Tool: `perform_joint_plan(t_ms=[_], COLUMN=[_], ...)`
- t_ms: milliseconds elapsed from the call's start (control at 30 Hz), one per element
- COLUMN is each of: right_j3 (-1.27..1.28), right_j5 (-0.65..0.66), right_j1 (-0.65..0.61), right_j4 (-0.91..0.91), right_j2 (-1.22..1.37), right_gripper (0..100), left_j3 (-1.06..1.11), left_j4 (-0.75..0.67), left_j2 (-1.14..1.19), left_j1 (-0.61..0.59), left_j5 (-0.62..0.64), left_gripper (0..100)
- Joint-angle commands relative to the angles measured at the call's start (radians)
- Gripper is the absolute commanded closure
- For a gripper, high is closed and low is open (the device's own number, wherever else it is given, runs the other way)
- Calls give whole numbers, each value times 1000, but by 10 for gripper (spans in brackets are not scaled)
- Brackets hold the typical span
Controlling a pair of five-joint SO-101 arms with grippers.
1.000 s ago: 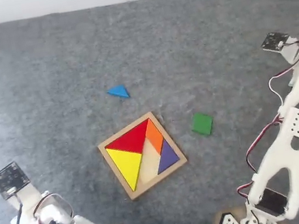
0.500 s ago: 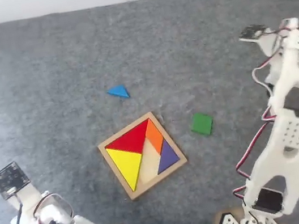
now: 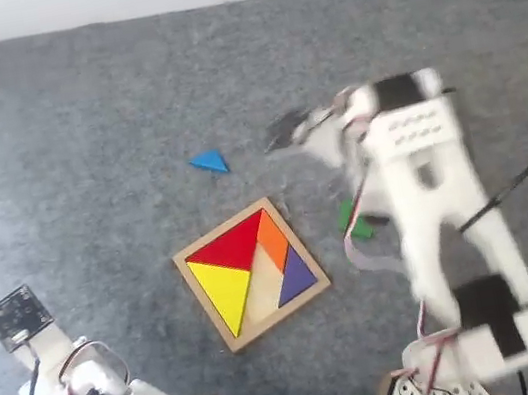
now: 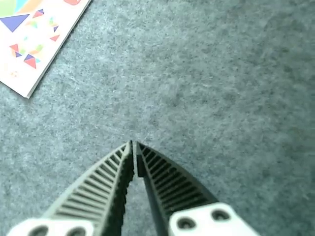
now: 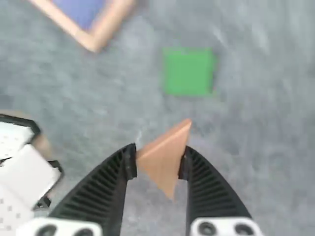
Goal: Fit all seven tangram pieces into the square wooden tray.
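The right pincer (image 5: 160,156) grips a tan wooden piece (image 5: 166,147), seemingly triangular, best squared over the bare gap in the square wooden tray (image 3: 284,316) before lowering, while the left pincer (image 4: 134,147) sits closed, empty.

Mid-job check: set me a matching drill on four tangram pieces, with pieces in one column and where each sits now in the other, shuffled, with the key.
Pieces:
1. green square
2. blue triangle
3. tan triangle
4. red triangle

Places:
A. in the wooden tray
B. clamped in the right gripper
C. loose on the carpet, beyond the tray's far edge
D. on the carpet beside the tray, partly hidden by the right arm in the high view

Pairs: 1-D, 2-C, 3-B, 4-A.
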Motion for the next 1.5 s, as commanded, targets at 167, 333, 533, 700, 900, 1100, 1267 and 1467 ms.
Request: perform_joint_plan(t_ms=[167, 333, 533, 700, 900, 1100, 1267, 1467], right_j3=[247, 298, 296, 287, 281, 281, 281, 281], right_j5=[-199, -262, -265, -265, -252, -196, -169, -172], right_j1=[-512, -719, -783, -819, -828, -814, -743, -740], right_j4=[-139, -226, -371, -452, -535, -568, -625, -631], right_j2=[-168, -168, -130, 35, 148, 154, 159, 160], right_gripper=[929, 929, 925, 925, 925, 925, 924, 768], left_j3=[-21, -21, -21, -21, -21, -21, -21, -21], left_j4=[2, 2, 2, 2, 2, 2, 3, 3], left_j2=[-18, -18, -18, -18, -18, -18, -18, -18], left_j1=[-2, -2, -2, 0, -2, -2, 0, 0], left_j5=[-8, -8, -8, -8, -8, -8, -8, -8], left_gripper=[985, 985, 985, 985, 985, 985, 985, 985])
